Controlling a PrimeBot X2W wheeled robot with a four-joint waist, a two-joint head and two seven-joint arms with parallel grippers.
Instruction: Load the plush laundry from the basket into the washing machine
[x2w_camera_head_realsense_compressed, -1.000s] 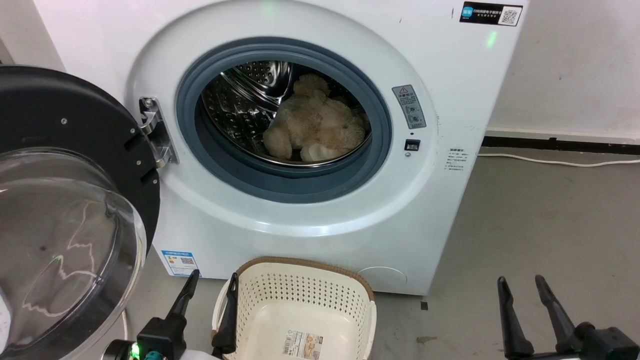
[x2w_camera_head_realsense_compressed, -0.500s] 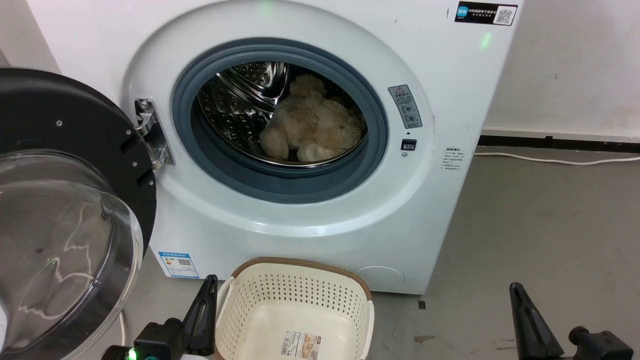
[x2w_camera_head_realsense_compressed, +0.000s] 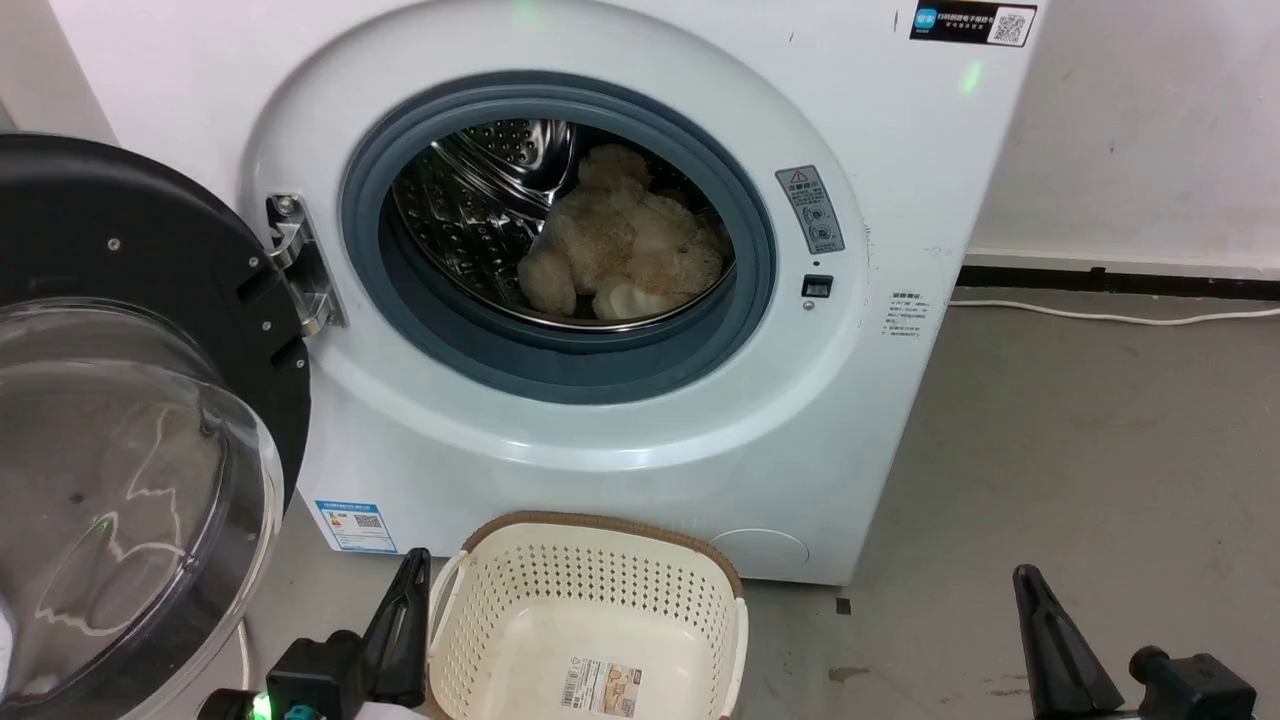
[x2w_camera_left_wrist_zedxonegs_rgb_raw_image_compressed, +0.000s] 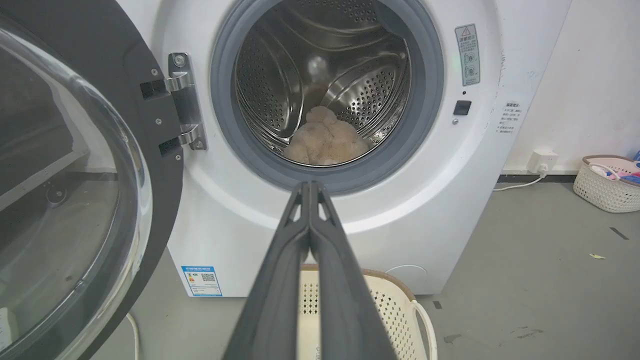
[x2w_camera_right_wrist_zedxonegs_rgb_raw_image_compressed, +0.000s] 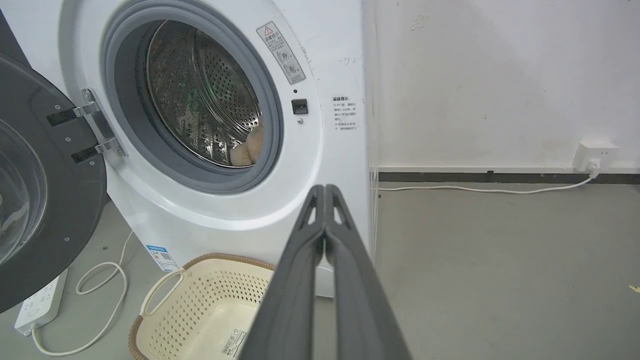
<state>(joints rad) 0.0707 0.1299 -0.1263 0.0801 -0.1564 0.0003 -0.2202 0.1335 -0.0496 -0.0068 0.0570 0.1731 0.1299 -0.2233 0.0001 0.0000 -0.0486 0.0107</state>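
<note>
The plush laundry (x2w_camera_head_realsense_compressed: 620, 240) lies inside the steel drum of the washing machine (x2w_camera_head_realsense_compressed: 600, 440), a fluffy cream heap low in the round opening; the left wrist view has it as well (x2w_camera_left_wrist_zedxonegs_rgb_raw_image_compressed: 325, 142). The basket (x2w_camera_head_realsense_compressed: 590, 590) stands on the floor against the washer's front, holding nothing but the label sticker on its floor. My left gripper (x2w_camera_head_realsense_compressed: 412, 580) is shut, just left of the basket's rim, holding nothing. My right gripper (x2w_camera_head_realsense_compressed: 1030, 590) is shut over bare floor at the lower right. In both wrist views the fingers (x2w_camera_left_wrist_zedxonegs_rgb_raw_image_compressed: 310, 187) (x2w_camera_right_wrist_zedxonegs_rgb_raw_image_compressed: 325, 190) meet at the tips.
The black-framed domed door (x2w_camera_head_realsense_compressed: 130, 300) stands swung open at the left, close to my left arm. A white power strip (x2w_camera_right_wrist_zedxonegs_rgb_raw_image_compressed: 37, 305) and cable lie on the floor under it. Another basket (x2w_camera_left_wrist_zedxonegs_rgb_raw_image_compressed: 607, 182) with coloured items sits by the right wall. A cord runs along the skirting.
Both grippers stood open a second ago and are shut now. The head view has itself shifted slightly. The plush and basket have not moved.
</note>
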